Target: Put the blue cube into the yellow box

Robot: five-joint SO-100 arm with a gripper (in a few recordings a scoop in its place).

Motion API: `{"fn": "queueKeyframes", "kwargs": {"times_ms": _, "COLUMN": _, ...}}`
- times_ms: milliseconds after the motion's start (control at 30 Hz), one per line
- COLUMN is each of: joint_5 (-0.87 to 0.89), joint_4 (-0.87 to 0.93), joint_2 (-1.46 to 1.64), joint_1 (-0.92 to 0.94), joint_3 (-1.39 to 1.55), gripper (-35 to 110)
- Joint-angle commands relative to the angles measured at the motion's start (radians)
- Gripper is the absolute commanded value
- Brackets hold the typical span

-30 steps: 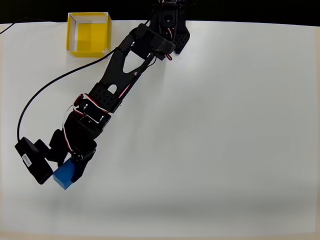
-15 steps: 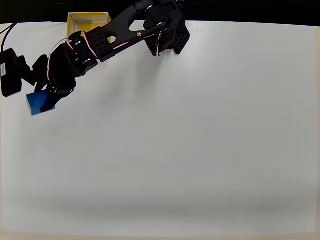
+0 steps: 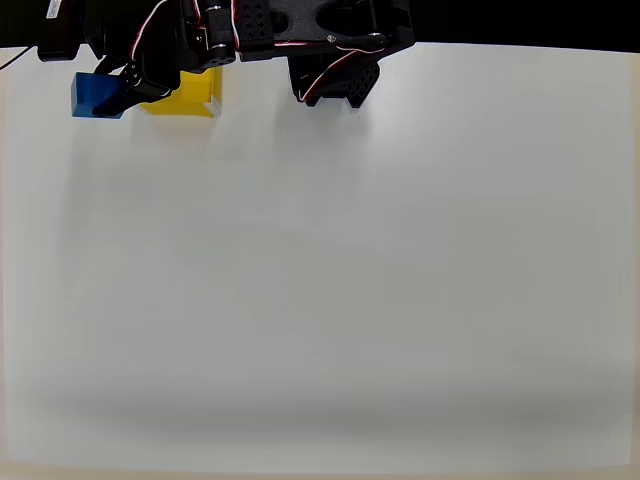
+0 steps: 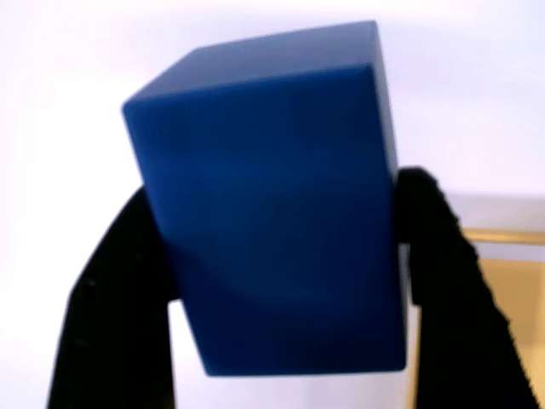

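The blue cube (image 3: pixel 96 95) is held off the table at the far upper left of the overhead view, with my black gripper (image 3: pixel 115 97) shut on it. Just to its right, the yellow box (image 3: pixel 185 92) shows partly; my arm (image 3: pixel 250 25) covers its upper part. In the wrist view the blue cube (image 4: pixel 272 196) looms large between my two black fingers (image 4: pixel 115 307), which press its left and right sides. A strip of the yellow box (image 4: pixel 502 315) shows at the lower right there.
The arm's black base (image 3: pixel 335 70) stands at the table's top edge, right of the box. The white table (image 3: pixel 350 280) stretches wide below. A black cable (image 3: pixel 10 60) runs off at the upper left.
My arm has swung up and away from the table's lower left, carrying the blue cube to the top left edge beside the yellow box. The cube stayed in the grip throughout.
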Motion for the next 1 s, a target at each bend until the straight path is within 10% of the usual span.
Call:
{"fn": "queueKeyframes", "kwargs": {"times_ms": 0, "joint_5": -0.009, "joint_4": 0.031, "joint_2": 0.146, "joint_1": 0.071, "joint_3": 0.012, "gripper": 9}}
{"fn": "queueKeyframes", "kwargs": {"times_ms": 967, "joint_5": -0.028, "joint_4": 0.038, "joint_2": 0.469, "joint_1": 0.270, "joint_3": 0.443, "gripper": 8}}
